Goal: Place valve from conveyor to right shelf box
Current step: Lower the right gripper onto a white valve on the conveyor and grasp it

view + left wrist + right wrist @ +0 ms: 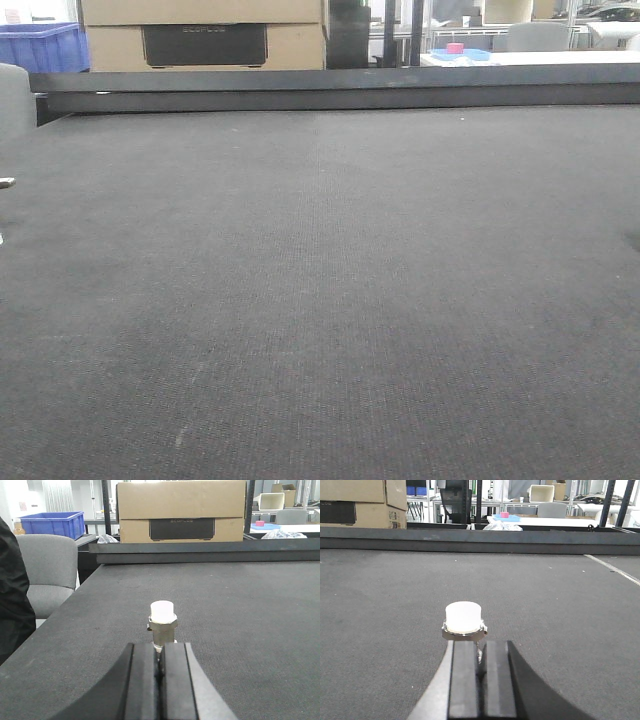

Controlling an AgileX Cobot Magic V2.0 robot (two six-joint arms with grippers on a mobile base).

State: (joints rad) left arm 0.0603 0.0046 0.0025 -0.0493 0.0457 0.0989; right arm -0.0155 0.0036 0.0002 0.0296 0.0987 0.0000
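The front view gives mostly the conveyor [320, 300], its dark grey woven belt running back to the black rail [330, 92]. A cardboard box [200, 35] and a blue crate [40, 47] stand beyond the rail. The valves and both end effectors show only in the wrist views.

The left wrist view shows the left end effector [160, 655] with its two dark fingers [142, 680] drawn together on the lower stem of the left valve [162, 620]. This valve stands upright, with a white cap above a metal hex collar, and sits out over the belt near its left edge. I cannot tell whether its base touches the belt, as the fingers hide it. This view best shows the grey chair [47, 572] just beside that edge.

The right wrist view shows the right end effector [480, 655] likewise closed, its fingers gripping the underside of the right valve [464, 621]. This valve is also upright with a white cap, and it is over open belt well short of the rail. Only here can one see a pale stripe [612, 570] crossing the belt at the right. A small pink object [505, 515] sits on a white worktop [545, 521] in the background.
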